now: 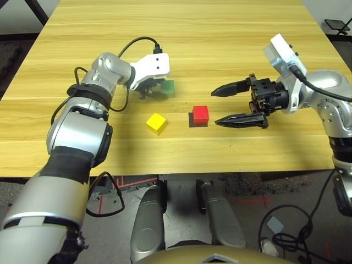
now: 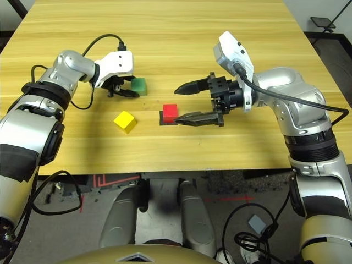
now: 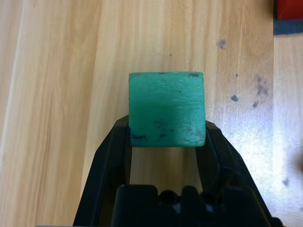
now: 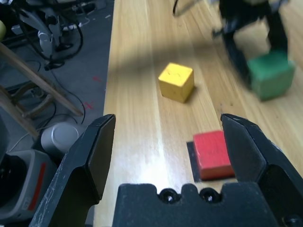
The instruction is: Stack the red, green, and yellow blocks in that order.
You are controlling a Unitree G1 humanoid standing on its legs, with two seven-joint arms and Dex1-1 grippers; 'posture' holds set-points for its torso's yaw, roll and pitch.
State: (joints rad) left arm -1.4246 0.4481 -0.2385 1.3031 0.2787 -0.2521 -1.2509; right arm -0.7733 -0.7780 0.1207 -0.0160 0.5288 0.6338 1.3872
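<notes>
My left gripper (image 1: pixel 155 89) is shut on the green block (image 1: pixel 168 87) at the table's left middle; its black fingers (image 3: pixel 118 142) squeeze the block (image 3: pixel 166 109) from both sides. I cannot tell whether the block touches the wood. The red block (image 1: pixel 201 114) sits at the centre on a flat black square patch (image 1: pixel 193 122). The yellow block (image 1: pixel 157 123) rests left of it, nearer the front edge. My right gripper (image 1: pixel 215 106) hovers open just right of the red block (image 4: pixel 213 155), with nothing between its fingers. The yellow block (image 4: pixel 176 82) lies beyond.
The wooden table (image 1: pixel 220 44) has wide bare room at the back and along the front. A black cable (image 1: pixel 137 41) loops over my left wrist. Off the table's front side are chair legs and cables on the floor (image 4: pixel 47 42).
</notes>
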